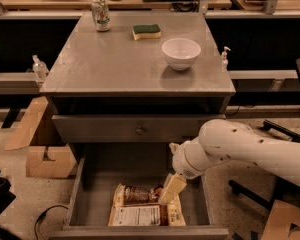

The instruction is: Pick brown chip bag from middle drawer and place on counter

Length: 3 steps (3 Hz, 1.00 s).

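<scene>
The brown chip bag [140, 209] lies flat on the floor of the open middle drawer [90, 204], label panel toward the front lip. My gripper [171, 190] reaches down into the drawer from the right on the white arm [245, 149], its cream-coloured tip over the bag's right part. Whether it touches the bag I cannot tell. The gray counter [115, 64] above bears a white bowl [181, 53], a green-and-yellow sponge [146, 31] and a can [100, 14].
A shut drawer front with a round knob [139, 130] sits above the open drawer. Cardboard boxes [42, 154] stand on the floor at left. A small bottle [223, 58] is by the counter's right edge. Black chair legs [270, 129] lie at right.
</scene>
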### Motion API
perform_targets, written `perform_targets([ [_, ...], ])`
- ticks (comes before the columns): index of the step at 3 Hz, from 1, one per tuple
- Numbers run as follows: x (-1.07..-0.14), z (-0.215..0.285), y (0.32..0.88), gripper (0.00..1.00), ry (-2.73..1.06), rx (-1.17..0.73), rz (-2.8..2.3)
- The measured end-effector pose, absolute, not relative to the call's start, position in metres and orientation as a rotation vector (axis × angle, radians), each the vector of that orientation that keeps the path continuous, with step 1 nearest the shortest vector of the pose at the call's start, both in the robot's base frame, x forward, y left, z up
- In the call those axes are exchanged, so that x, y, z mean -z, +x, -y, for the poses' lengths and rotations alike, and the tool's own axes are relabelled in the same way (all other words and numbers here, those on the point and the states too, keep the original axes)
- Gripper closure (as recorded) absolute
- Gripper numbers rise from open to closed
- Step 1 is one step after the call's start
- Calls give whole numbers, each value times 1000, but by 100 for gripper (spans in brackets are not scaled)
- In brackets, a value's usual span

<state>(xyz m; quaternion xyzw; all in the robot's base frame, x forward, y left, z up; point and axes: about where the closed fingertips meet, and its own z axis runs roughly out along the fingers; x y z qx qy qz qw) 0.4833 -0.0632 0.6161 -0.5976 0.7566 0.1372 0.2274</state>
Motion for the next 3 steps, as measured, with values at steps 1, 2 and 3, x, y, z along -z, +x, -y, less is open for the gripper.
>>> perform_targets([
  [1, -603, 52, 485, 0, -1660, -418, -2074],
  [2, -557, 19, 481, 0, -1680, -529, -2062],
  [3, -505, -11, 475, 0, -1684, -640, -2061],
])
